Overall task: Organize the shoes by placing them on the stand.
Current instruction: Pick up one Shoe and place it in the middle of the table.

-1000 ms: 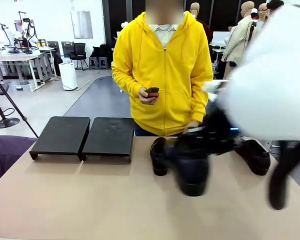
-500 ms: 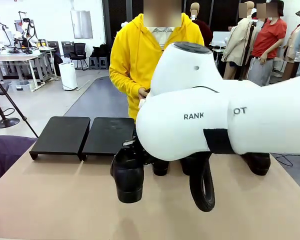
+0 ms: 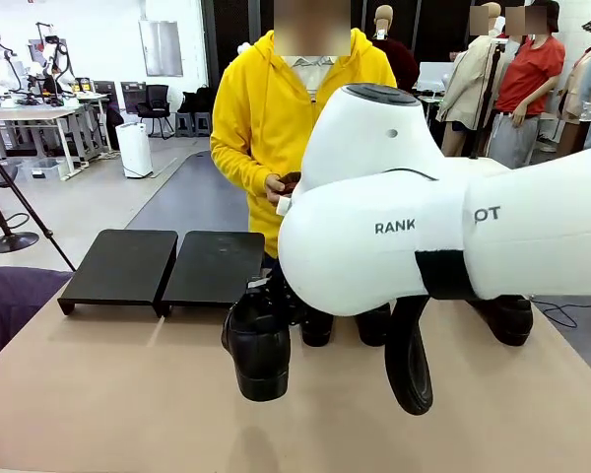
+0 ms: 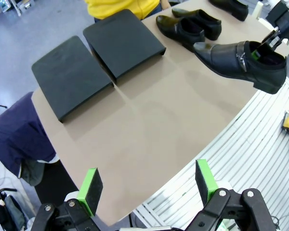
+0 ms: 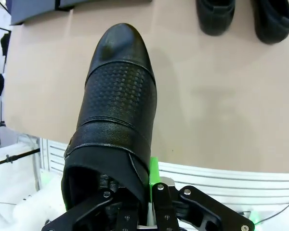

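Your right claw is clamped on the heel rim of one shoe, which is lifted clear of the surface. The stand sits off to the shoe's left, by the far edge. Three more shoes rest beyond, and in the front view the right arm partly blocks them. Your left claw stands apart. A person stands behind the far edge.

Front view is shot low from the robot's side of the tabletop, aimed across at the person, and half of it is blocked by the right arm up close. Left wrist view is taken from high up, angled down over the stand. Right wrist view is held tight against the lifted shoe. That lifted shoe and the tabletop are shared by all three.
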Action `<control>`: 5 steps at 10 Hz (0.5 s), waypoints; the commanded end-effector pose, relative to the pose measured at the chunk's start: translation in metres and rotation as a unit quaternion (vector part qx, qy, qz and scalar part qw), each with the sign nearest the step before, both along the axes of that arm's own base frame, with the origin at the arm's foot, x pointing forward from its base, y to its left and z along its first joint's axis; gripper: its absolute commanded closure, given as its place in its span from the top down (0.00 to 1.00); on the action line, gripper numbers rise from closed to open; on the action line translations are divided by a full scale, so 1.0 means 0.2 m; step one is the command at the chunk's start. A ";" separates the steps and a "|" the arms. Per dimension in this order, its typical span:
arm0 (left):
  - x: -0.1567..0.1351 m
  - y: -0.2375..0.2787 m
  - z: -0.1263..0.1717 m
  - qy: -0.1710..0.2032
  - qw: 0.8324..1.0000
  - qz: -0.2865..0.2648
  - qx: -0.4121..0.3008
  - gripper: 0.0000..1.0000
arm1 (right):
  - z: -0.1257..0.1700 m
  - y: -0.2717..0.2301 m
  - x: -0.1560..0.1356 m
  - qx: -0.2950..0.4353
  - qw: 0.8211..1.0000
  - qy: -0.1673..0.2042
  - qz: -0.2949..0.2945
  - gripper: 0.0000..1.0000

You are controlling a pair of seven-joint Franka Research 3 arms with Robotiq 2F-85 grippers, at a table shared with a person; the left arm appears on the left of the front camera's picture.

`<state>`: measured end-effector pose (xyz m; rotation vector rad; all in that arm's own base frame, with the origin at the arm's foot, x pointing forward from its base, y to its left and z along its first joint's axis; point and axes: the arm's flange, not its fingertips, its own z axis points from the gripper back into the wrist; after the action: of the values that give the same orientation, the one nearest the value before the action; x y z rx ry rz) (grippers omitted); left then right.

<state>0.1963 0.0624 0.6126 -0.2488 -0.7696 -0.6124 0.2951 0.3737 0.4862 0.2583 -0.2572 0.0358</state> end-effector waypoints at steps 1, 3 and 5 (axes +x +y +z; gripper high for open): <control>-0.01 0.00 0.00 0.002 1.000 -0.003 -0.004 1.00 | -0.18 0.15 0.05 -0.003 0.998 -0.046 -0.036 0.00; -0.01 0.00 0.00 0.002 1.000 -0.003 -0.004 1.00 | -0.38 0.29 0.09 -0.010 0.998 -0.061 -0.034 0.00; -0.01 0.00 0.00 0.002 1.000 -0.003 -0.004 1.00 | -0.48 0.35 0.15 -0.013 0.998 -0.044 -0.030 0.00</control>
<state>0.1963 0.0623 0.6126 -0.2488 -0.7698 -0.6124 0.3036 0.4161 0.3950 0.2366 -0.3277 0.0252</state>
